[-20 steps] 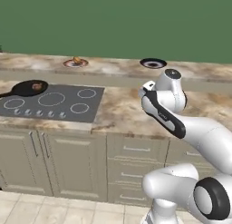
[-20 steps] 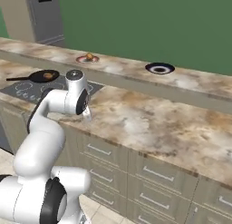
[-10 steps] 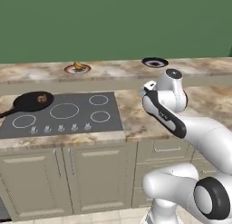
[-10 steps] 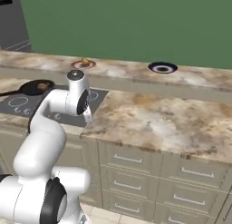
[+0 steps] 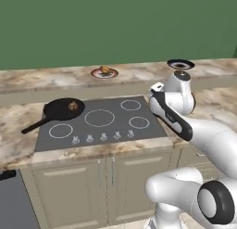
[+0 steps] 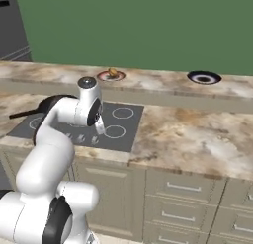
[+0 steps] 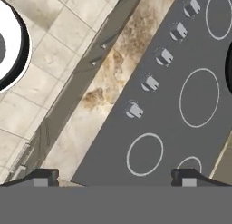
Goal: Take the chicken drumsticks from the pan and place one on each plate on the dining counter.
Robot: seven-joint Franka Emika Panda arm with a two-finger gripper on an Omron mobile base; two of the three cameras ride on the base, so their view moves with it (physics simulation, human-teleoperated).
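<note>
The raised dining bench (image 5: pixel 55 77) is seen running along the back against the green wall, with the lower, wider bench (image 6: pixel 197 139) in front of it. The grey cooktop (image 5: pixel 102 124) is set into that lower bench, close to its front edge, and bare marble is left open to its right. The white arm (image 5: pixel 185 126) is held over the cooktop's right edge. The black pan (image 5: pixel 62 109) is placed on the cooktop's back left ring, its handle reaching out past the cooktop's left edge. One plate (image 5: pixel 104 73), pink-rimmed, is set on the dining bench behind the cooktop; the other plate (image 5: pixel 180 64), dark-rimmed, is set well apart to the right. One drumstick (image 5: pixel 72 105) is seen lying in the pan; a second drumstick (image 5: pixel 105 69) is seen on the pink-rimmed plate. In the hand view the gripper (image 7: pixel 115 175) is pointed down at the cooktop's knob row and front edge, jaws spread wide, nothing between them.
</note>
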